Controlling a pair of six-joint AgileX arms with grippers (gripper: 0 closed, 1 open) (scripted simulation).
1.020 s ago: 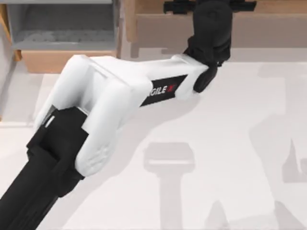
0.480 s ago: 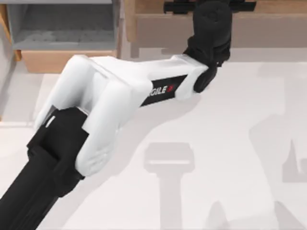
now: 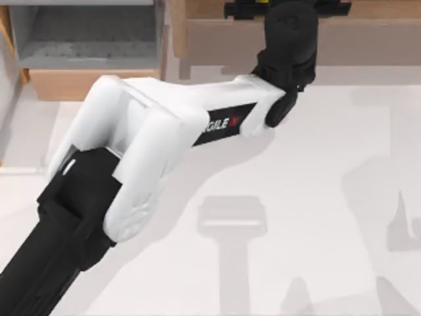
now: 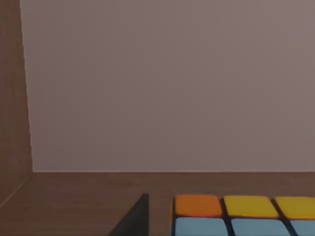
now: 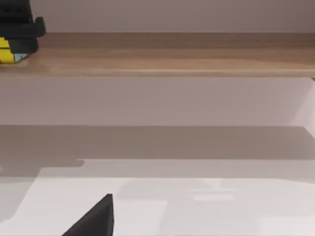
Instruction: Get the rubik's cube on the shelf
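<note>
From above, my left arm (image 3: 151, 141), white with a black forearm and wrist, stretches diagonally from the lower left of the pale table (image 3: 316, 197) up to the long brown wooden shelf (image 3: 368, 39) at the back edge. My left gripper (image 3: 287, 9) sits at the shelf's board, its black crossbar lying along the wood near the top centre. A sliver of yellow shows at that crossbar. To the left of the shelf stands a shorter light-wood compartment (image 3: 85, 39) with grey inner walls.

In my left wrist view, the rubik's cube (image 4: 246, 216) is very close, resting on the brown shelf board, showing 1 orange and 2 yellow tiles over a row of light blue tiles, with dark lines between them. A dark fingertip (image 4: 135, 221) stands just beside the cube with a narrow strip of wood between them. The plain back wall of the shelf rises behind. Whether my left fingers grip the cube or stand apart from it, I cannot tell.

In my right wrist view, the shelf runs across, and my left gripper is at its far end over the cube's yellow face, which sits on the board. One dark finger of my right gripper (image 5: 91, 219) hangs over the table, well apart from the shelf; I cannot tell its finger state.
</note>
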